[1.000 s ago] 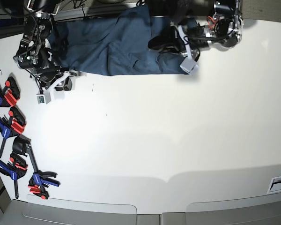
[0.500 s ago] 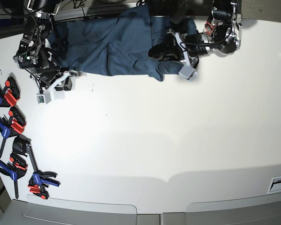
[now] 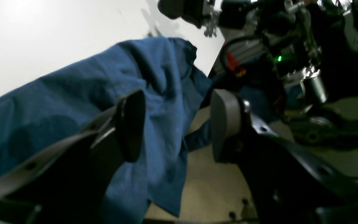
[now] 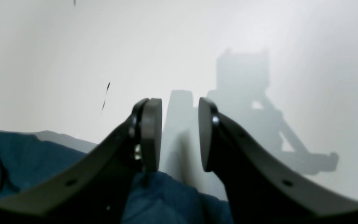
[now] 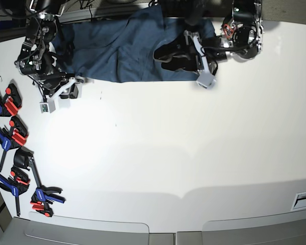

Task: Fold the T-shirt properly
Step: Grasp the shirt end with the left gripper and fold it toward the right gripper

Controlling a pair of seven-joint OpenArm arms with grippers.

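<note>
The dark teal-blue T-shirt (image 5: 122,48) lies bunched along the table's far edge, part of it hanging over that edge (image 3: 163,174). My left gripper (image 5: 166,53) hovers over the shirt's right part. In the left wrist view its jaws (image 3: 177,127) stand wide apart, with cloth lying behind and below them and nothing pinched. My right gripper (image 5: 70,91) hovers at the shirt's near left corner, over bare white table. Its fingers (image 4: 151,133) are parted with only table showing between them, and the shirt (image 4: 26,155) lies just behind them.
Several blue and red clamps (image 5: 13,135) lie along the table's left edge, with more near the front left (image 5: 41,198). The table's far edge (image 3: 216,53) runs right behind the shirt, with arm hardware (image 3: 278,56) beyond it. A white label (image 5: 303,199) sits at the front right.
My left gripper went from shut on the shirt's near right edge to open. The pulled-out fold has dropped back and the hem lies straighter. The right arm has not moved.
</note>
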